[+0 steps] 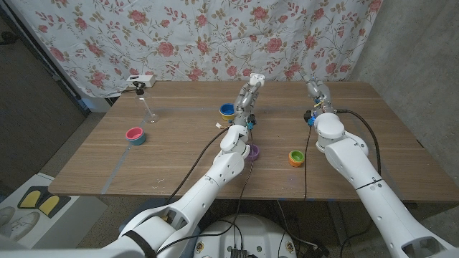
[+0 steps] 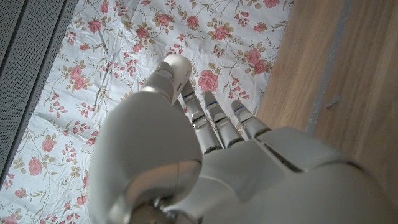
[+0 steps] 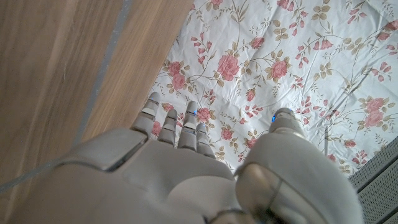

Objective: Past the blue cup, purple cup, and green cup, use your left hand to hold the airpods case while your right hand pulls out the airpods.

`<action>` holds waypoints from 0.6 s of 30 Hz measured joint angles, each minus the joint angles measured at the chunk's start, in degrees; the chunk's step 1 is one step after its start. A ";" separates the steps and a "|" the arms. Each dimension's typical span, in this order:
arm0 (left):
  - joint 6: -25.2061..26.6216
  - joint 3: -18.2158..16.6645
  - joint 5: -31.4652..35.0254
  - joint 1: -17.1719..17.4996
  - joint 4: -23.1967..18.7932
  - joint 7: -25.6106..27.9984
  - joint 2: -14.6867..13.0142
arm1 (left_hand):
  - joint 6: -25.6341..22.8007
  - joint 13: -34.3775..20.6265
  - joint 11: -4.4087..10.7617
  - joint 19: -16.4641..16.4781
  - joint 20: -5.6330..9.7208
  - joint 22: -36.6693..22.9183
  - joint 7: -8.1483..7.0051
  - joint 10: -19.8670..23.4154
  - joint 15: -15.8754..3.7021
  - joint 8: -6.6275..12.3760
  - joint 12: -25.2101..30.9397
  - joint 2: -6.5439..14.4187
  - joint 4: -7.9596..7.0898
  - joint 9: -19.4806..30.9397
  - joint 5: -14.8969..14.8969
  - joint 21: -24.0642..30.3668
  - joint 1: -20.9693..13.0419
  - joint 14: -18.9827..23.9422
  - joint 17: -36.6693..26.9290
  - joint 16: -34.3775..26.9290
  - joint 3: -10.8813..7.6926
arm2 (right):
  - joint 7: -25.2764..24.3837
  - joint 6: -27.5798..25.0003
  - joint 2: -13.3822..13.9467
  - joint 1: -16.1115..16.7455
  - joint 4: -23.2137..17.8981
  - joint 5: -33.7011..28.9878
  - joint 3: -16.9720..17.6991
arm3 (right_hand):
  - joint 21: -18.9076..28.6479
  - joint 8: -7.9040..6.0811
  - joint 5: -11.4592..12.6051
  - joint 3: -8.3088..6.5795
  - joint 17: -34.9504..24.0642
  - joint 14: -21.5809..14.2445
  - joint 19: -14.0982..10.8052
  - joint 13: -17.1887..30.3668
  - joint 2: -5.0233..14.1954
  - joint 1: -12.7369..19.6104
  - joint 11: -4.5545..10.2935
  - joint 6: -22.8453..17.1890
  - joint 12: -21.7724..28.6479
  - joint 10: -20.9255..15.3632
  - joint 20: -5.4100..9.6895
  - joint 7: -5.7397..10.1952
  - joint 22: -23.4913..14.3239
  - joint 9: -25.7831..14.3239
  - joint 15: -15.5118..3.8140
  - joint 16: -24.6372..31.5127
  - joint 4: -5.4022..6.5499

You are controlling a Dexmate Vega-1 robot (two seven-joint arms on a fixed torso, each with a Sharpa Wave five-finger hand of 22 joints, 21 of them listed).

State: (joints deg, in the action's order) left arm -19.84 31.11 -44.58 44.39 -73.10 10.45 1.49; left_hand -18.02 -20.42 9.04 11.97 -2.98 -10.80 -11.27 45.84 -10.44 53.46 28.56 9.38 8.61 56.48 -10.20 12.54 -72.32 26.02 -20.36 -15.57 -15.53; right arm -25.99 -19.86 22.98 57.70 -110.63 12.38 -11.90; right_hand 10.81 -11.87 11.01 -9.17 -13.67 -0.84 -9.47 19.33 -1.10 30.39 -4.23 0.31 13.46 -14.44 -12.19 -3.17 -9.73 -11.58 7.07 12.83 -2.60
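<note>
My left hand (image 1: 248, 92) is raised over the far middle of the table, just past the blue cup (image 1: 226, 110). Its fingers (image 2: 214, 118) are stretched out and slightly apart, the thumb stands off to one side, and the white airpods case is held between them. My right hand (image 1: 315, 92) is raised at the far right with its fingers (image 3: 180, 124) also straight and nothing in it. The purple cup (image 1: 252, 151) sits beside my left forearm. The green cup (image 1: 295, 158), orange outside, stands by my right forearm.
A blue cup with a pink inside (image 1: 135, 135) stands at the left of the wooden table (image 1: 172, 154). A small clear glass (image 1: 150, 110) and a small white object (image 1: 141, 80) are at the far left. A flowered cloth (image 1: 215, 36) hangs behind.
</note>
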 measured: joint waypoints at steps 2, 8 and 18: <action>0.00 0.00 0.00 0.26 -1.08 0.00 -0.70 | 0.00 0.00 0.00 0.00 0.00 0.00 0.00 0.00 0.00 0.01 0.00 0.00 0.00 -0.14 0.00 0.00 0.00 0.00 0.00 0.00 0.00 | 0.30 0.19 0.00 0.00 0.00 -0.30 0.00 | 0.00 0.00 0.00 0.00 0.11 0.00 0.00 0.00 0.00 0.00 0.32 -0.31 0.05 -0.72 0.00 0.31 0.00 0.00 0.00 0.00 0.00; 2.19 -0.01 -2.25 0.74 -3.16 -1.32 -2.34 | 0.00 0.00 0.00 0.00 0.00 0.00 0.00 0.00 0.00 0.39 0.00 -0.02 0.00 -0.34 0.01 0.00 -0.02 0.00 -0.26 0.00 0.00 | 0.91 1.04 2.92 1.63 -1.48 -0.98 1.27 | 0.88 0.00 -0.44 -0.16 0.59 -1.21 -1.89 0.68 0.60 0.17 2.35 -0.72 1.59 -3.99 0.59 0.72 -0.29 0.13 -6.13 0.54 -0.81; 4.27 -0.14 -5.89 1.42 -5.27 -4.89 -4.87 | 0.01 0.00 0.00 0.00 0.00 0.01 0.01 0.00 0.00 0.39 0.00 -0.05 0.00 -0.53 0.02 0.00 -0.04 0.00 -0.26 0.00 0.00 | 0.97 2.70 5.73 4.21 -3.51 -2.16 2.84 | 1.34 0.00 -0.44 -0.96 0.82 -2.77 -4.97 1.34 2.20 1.76 3.75 -1.34 2.23 -5.40 0.86 1.33 -0.29 0.13 -5.41 1.06 -2.23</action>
State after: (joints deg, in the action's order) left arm -15.57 30.98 -50.47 45.81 -78.37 5.55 -3.38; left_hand -18.01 -20.42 9.04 11.97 -2.97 -10.79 -11.26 45.84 -10.44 53.85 28.56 9.32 8.61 55.95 -10.18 12.54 -72.36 26.02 -20.62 -15.57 -15.53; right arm -25.02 -17.15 28.72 61.91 -114.13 10.23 -9.06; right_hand 12.15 -11.87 10.57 -10.13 -12.86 -3.61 -14.44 20.67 1.10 32.15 -0.48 -1.02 15.70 -19.84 -11.33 -1.83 -10.02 -11.45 1.66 13.89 -4.83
